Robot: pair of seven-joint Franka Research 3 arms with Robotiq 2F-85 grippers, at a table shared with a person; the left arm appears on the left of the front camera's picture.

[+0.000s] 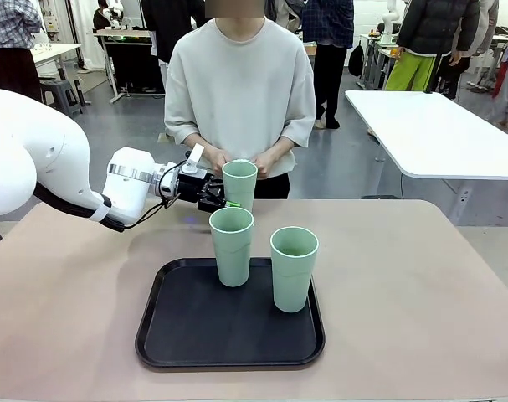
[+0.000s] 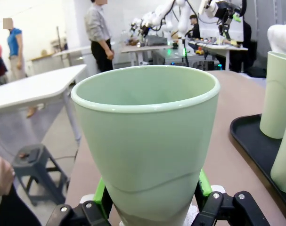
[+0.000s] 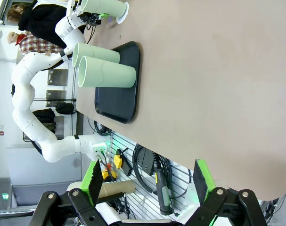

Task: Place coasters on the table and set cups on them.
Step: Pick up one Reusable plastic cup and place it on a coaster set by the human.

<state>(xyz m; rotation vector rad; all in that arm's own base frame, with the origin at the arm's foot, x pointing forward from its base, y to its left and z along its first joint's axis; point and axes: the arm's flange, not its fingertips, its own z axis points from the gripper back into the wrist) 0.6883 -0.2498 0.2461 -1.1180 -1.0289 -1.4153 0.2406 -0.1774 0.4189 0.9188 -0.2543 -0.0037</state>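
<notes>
Plastic of the cup (image 1: pixel 239 180) looks light, stiff and slick; the left claw (image 1: pixel 225 201) clamps its lower wall, the right claw (image 3: pixel 150 181) gapes empty.

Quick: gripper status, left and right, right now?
Left gripper: closed on a mint-green cup.
Right gripper: open, holding nothing.

Smooth matt plastic cups (image 1: pixel 294 268), slightly glossy black tray (image 1: pixel 195 331), smooth matt tan table (image 1: pixel 404 285)
</notes>
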